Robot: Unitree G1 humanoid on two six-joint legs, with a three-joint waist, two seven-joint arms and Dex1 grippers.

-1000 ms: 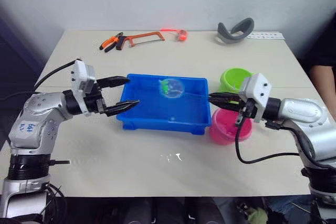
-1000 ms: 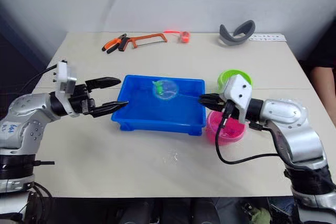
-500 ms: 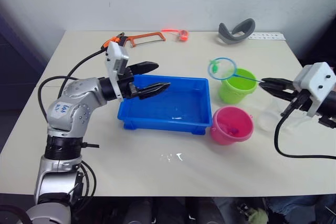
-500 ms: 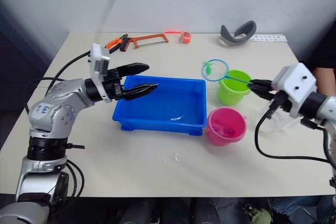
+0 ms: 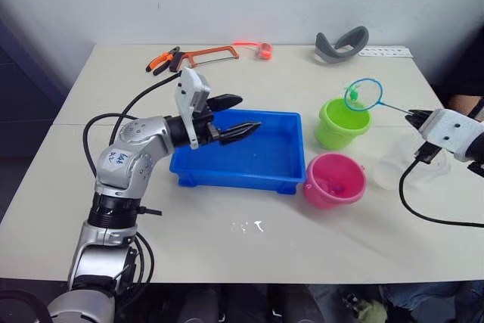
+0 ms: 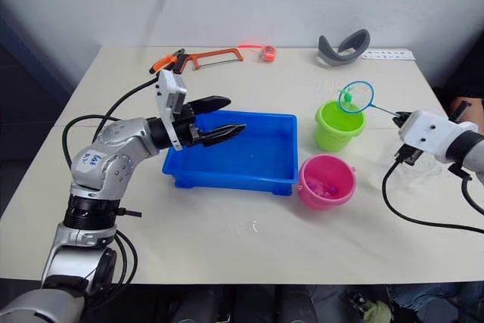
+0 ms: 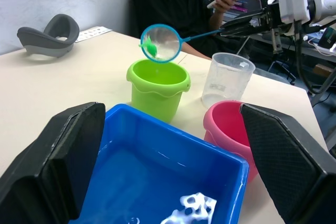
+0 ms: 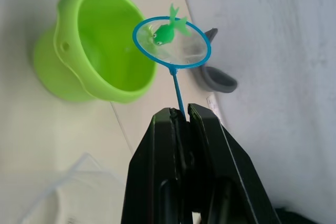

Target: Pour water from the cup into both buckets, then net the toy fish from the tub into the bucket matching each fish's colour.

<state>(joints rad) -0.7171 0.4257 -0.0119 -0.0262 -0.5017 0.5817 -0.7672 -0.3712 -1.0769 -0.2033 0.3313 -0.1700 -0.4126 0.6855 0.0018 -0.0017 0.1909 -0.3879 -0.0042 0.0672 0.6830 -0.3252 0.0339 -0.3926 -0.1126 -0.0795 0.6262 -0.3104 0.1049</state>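
Observation:
My right gripper is shut on the thin handle of the net. Its blue hoop hangs just above the far rim of the lime green bucket, and a green toy fish lies in the mesh. The hot pink bucket stands in front of the green one, beside the blue tub. The clear cup stands upright to the right of the buckets, under my right arm. Over the tub's back left part my left gripper hovers open and holds nothing.
A hacksaw, orange pliers and a small orange object lie along the table's far edge. A grey curved band and a white strip lie at the far right. A person sits beyond the table's right side.
The net rose out of the tub with the green fish and swung right to above the green bucket. My left gripper moved right, over the tub.

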